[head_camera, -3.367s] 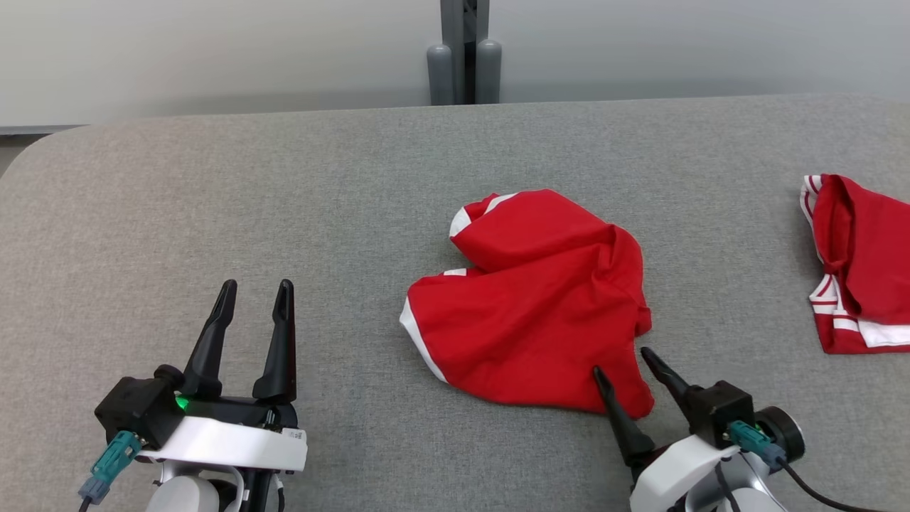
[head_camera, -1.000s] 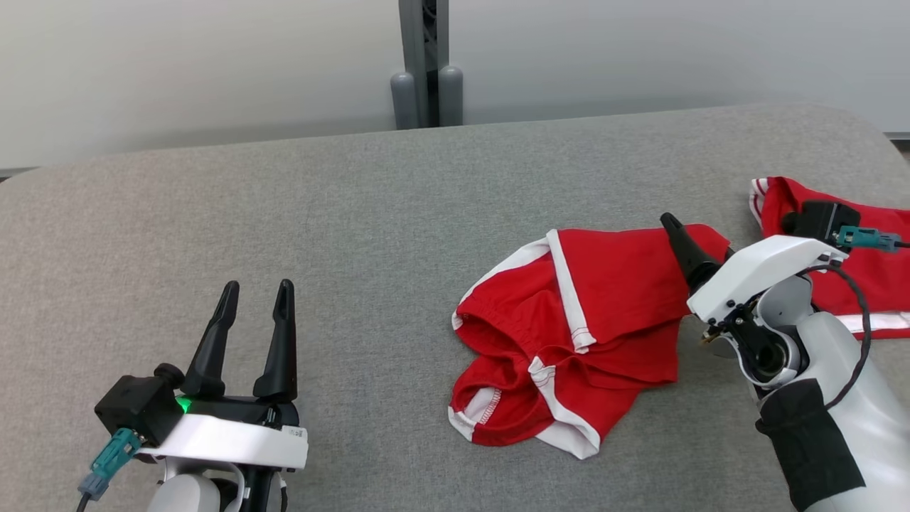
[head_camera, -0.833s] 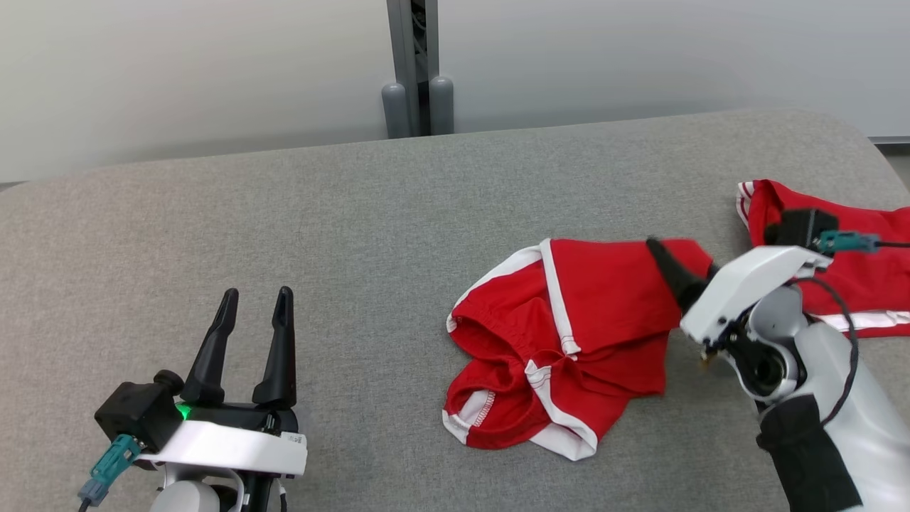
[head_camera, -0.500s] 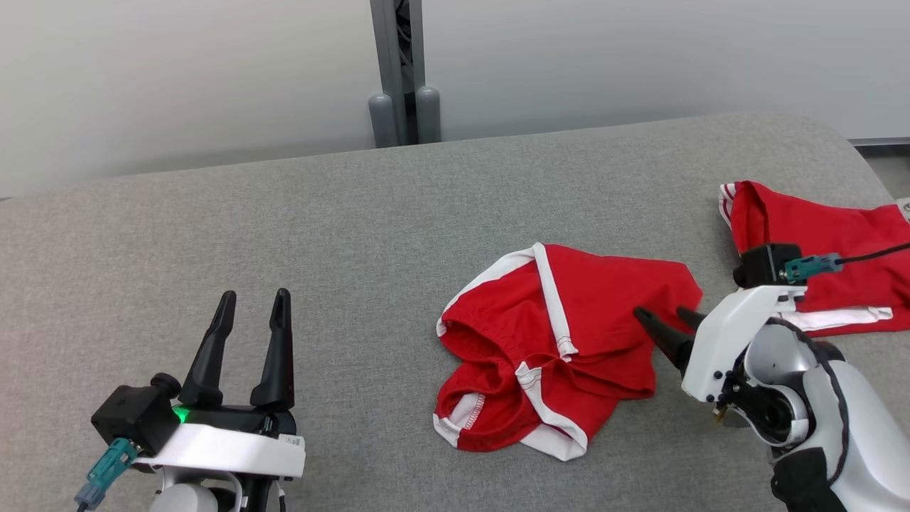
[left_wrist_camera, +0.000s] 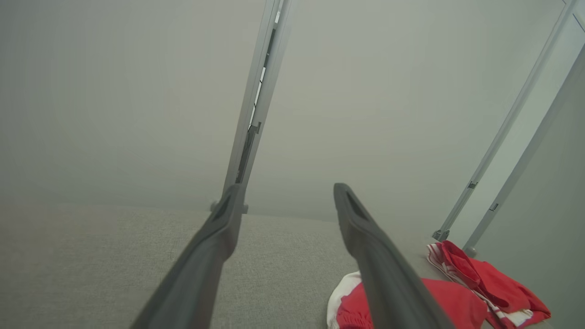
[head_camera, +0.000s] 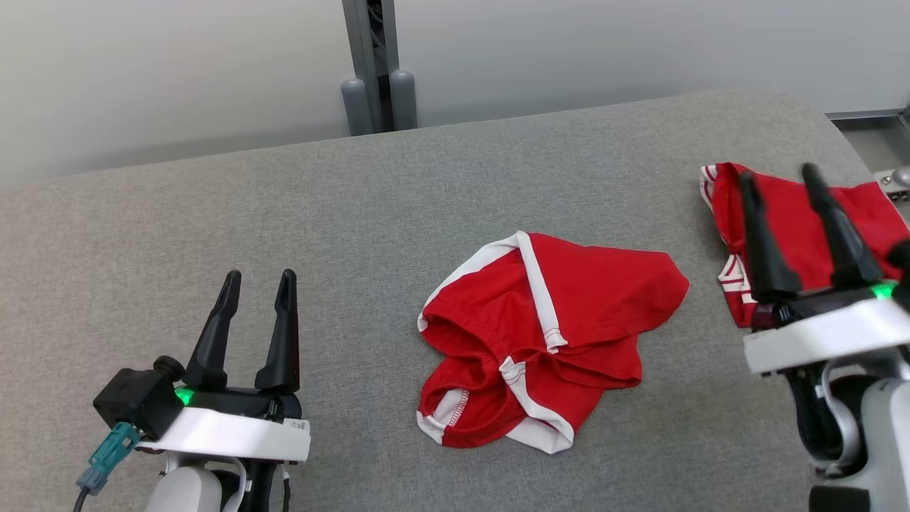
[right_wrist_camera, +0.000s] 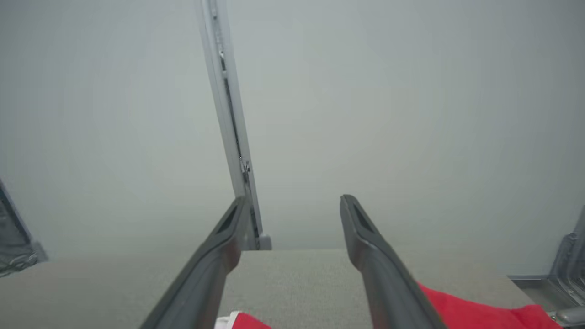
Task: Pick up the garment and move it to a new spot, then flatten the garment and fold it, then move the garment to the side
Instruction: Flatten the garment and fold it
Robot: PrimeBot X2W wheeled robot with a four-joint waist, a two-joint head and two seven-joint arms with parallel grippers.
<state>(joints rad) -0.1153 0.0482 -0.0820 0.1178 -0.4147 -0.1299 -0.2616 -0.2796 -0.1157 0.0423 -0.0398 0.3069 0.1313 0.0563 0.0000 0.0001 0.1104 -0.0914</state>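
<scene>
Garment [head_camera: 547,341]: crumpled red shorts, white trim, lying free mid-surface [head_camera: 213,213] | long axis: near-left to far-right | left end effector [head_camera: 259,274]: spread, empty, well to its left | right end effector [head_camera: 777,172]: spread, empty, nearer, on its right, in front of second red garment [head_camera: 793,213]

The right claw [head_camera: 777,172] (slightly blurred) hides part of the second red garment [head_camera: 793,213].

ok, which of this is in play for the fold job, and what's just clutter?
In play: crumpled red shorts, centre; left gripper, right gripper, both open and empty.
Lying about: second red garment, right end of the table; grey post behind.
</scene>
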